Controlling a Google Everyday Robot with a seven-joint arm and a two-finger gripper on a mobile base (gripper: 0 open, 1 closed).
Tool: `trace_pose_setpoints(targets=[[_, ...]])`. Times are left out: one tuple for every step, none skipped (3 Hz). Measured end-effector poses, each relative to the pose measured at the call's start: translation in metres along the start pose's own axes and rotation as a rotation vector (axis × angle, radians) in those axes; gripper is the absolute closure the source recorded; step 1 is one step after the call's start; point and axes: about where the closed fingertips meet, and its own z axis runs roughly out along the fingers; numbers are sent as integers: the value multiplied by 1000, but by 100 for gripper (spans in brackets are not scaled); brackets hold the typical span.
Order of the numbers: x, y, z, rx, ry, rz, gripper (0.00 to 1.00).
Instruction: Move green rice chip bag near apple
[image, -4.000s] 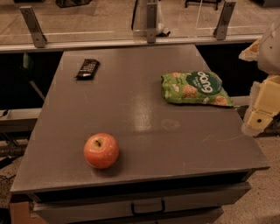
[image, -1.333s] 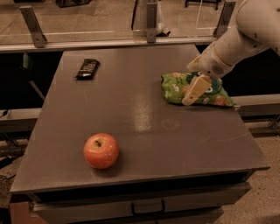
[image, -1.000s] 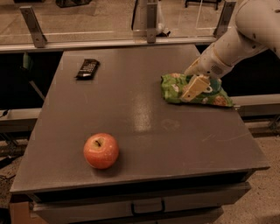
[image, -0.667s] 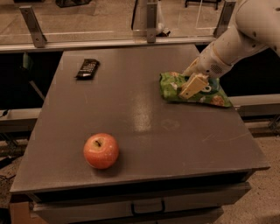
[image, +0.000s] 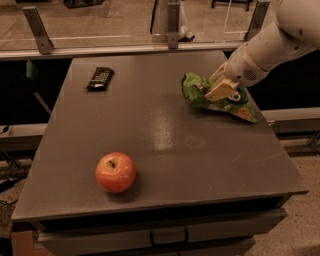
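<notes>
The gripper (image: 214, 93) is at the far right of the worktop (image: 170, 145), at the end of a pale arm (image: 272, 42) that comes down from the upper right corner. Its tan fingers (image: 220, 89) are closed on the green rice chip bag (image: 193, 90), pinching the foil near the bag's middle. The bag's left end is bunched up into a crumpled green fold just left of the fingers. Its right end trails flat toward the right edge of the worktop, where printed tan chips and part of a dark green circle can be seen. The bag is touching the worktop on the far right side, close to the right edge. The apple (image: 115, 172), red-orange with a short stem on top, stands near the front edge on the left half of the worktop. It is well apart from the bag, with a broad stretch of grey surface between the two. A small black wrapped bar (image: 100, 78) lies flat at the far left, apart from both the apple and the bag. Beyond the far edge runs a metal rail with upright posts (image: 173, 22). Below the near edge is a drawer front with a dark handle (image: 168, 235).
</notes>
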Motion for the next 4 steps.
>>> trace_pose_setpoints(targets=[[-13, 1, -33, 51, -21, -31, 100], [-15, 1, -36, 56, -23, -35, 100], [-27, 18, -21, 15, -25, -80, 100], [-54, 63, 7, -80, -48, -166, 100]])
